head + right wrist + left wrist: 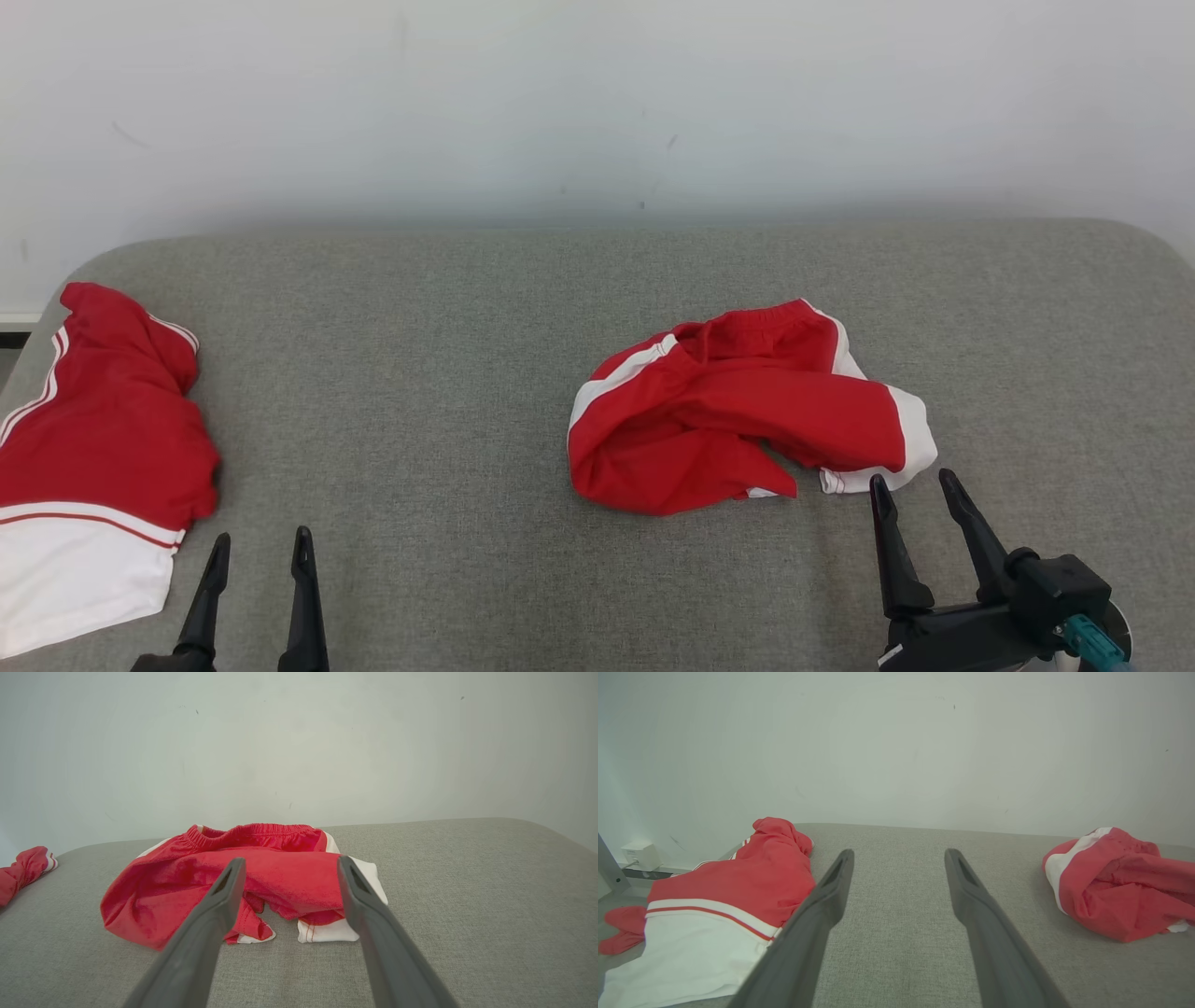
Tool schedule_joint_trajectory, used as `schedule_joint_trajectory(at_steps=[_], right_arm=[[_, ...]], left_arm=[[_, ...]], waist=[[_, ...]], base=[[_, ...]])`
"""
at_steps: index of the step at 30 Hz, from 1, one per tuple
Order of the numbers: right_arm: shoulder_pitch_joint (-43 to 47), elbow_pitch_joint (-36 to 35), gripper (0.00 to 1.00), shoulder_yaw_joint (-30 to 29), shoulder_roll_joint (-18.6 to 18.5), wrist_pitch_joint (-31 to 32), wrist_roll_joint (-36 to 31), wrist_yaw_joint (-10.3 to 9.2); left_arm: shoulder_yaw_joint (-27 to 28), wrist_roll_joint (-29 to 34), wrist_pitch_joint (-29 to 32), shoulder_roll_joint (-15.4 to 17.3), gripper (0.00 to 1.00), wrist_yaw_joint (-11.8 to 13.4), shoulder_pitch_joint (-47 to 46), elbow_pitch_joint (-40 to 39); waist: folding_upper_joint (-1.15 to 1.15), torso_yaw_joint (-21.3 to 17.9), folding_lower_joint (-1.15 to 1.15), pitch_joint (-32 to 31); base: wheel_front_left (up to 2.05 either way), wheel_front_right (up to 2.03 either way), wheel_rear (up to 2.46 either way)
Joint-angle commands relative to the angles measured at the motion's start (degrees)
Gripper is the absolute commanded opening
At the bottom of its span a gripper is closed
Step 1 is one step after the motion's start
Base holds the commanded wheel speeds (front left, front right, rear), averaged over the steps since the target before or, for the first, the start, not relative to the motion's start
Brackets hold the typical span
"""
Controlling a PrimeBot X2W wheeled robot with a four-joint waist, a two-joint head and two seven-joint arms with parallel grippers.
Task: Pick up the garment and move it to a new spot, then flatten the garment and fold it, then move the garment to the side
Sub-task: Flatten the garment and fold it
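The garment [103, 439] lies at the far left of the grey padded surface [448, 373]. It is red with thin white stripes and a broad white panel toward me, and part of it hangs over the left edge [738, 891]. No lettering shows. My left gripper [260, 537] stands open just right of it, above the surface, with nothing between its fingers [899, 854]. My right gripper [913, 478] is open too, its tips at the near right edge of a second, bunched red garment [738, 411]. The right wrist view looks along the right gripper [290, 861], whose fingers hold nothing.
The bunched red garment [154, 891] has an elastic waistband and white side bands [1115, 891]. A white wall rises right behind the surface. The surface has rounded far corners. A small white box [640, 854] sits low on the wall beyond the left edge.
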Motion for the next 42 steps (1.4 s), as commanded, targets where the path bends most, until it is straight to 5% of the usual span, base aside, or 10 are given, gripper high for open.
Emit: schedule_joint_trajectory(at_steps=[1, 19, 38, 39, 40, 42], right_arm=[[0.7, 0.0, 1.00, 0.1, -0.3, 0.0, 0.2, -0.12], [-1.8, 2.5, 1.00, 1.4, -1.7, 0.0, 0.5, -0.12], [-14.9, 27.4, 1.00, 9.4, -6.0, 0.0, 4.4, -0.12], [-15.4, 28.5, 0.76, 10.2, -6.0, 0.0, 4.8, -0.12], [-16.1, 29.0, 0.00, 10.6, -6.0, 0.0, 5.3, -0.12], [-16.9, 29.8, 0.00, 11.4, -5.9, 0.0, 6.2, -0.12]], left_arm=[[0.2, 0.5, -0.2, -0.1, 1.00, -0.3, 0.0, 0.1], [-0.2, 1.1, -0.2, -1.0, 1.00, -1.2, -1.5, 1.0], [-5.6, -0.4, -0.2, -1.2, 1.00, -1.6, -5.8, 3.2], [-5.6, -0.4, -0.2, -1.2, 1.00, -1.6, -5.9, 3.4], [-5.6, -0.4, -0.2, -1.2, 1.00, -1.6, -5.9, 3.5], [-5.4, -0.4, -0.2, -1.2, 1.00, -1.6, -5.8, 3.8]], waist=[[0.00, 0.0, 0.00, 0.0], [0.00, 1.9, 0.00, 1.4], [0.00, 10.9, 0.00, 5.5], [0.00, 11.1, 0.00, 5.5], [0.00, 11.1, 0.00, 5.4], [0.00, 11.0, 0.00, 5.1]], base=[[0.00, 0.00, 0.00], [0.00, 0.00, 0.00], [0.00, 0.00, 0.00], [0.00, 0.00, 0.00], [0.00, 0.00, 0.00], [0.00, 0.00, 0.00]])
